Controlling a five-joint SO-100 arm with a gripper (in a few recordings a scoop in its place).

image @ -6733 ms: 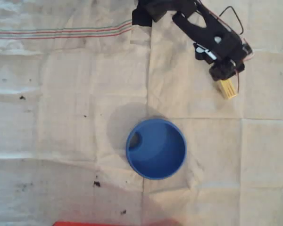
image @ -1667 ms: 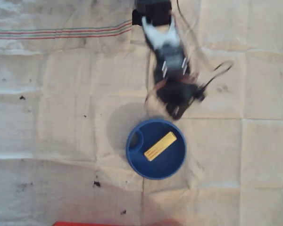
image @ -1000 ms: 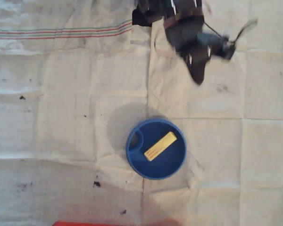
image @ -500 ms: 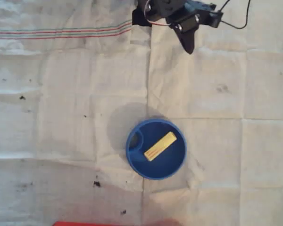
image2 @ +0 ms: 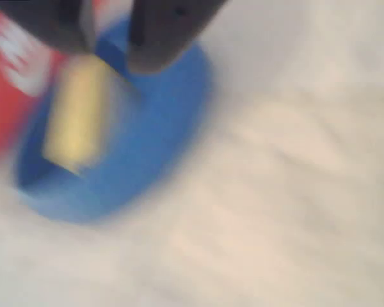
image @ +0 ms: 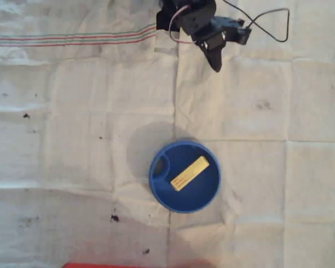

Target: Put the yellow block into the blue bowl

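Yellow block [image: 190,173] lies flat inside the blue bowl [image: 158,187], set on a diagonal in the overhead view, its lower-left end near the bowl's middle and its upper-right end close to the inner wall. Faint reddish marks run along its lower-left part. It touches nothing but the bowl's floor.

Going from left to right in the overhead view: a thin band of red and green stripes [image: 72,38] crosses the upper left of the pale, creased cloth [image: 72,111] that covers the counter, and a few dark specks [image: 115,218] dot the cloth to the left of the bowl and below it. A strip of red [image: 117,264] shows at the bottom edge. The bowl sits a little below the middle of the picture, with a soft round shadow on the cloth at its upper left. The dark arm [image: 192,17] is folded near the top edge, above and slightly right of the bowl, with a thin cable [image: 268,22] looping off to its right. The end effector [image: 214,61] points down the picture towards the bowl but is well apart from it and has hold of nothing; how wide it stands cannot be told from this view.

In the blurred wrist view the two dark fingers [image2: 166,32] sit at the top with a narrow gap between them and nothing in it. Beyond them the bowl [image2: 160,128] lies on the cloth with the block [image2: 77,115] in it, and a red shape [image2: 6,83] fills the left edge.
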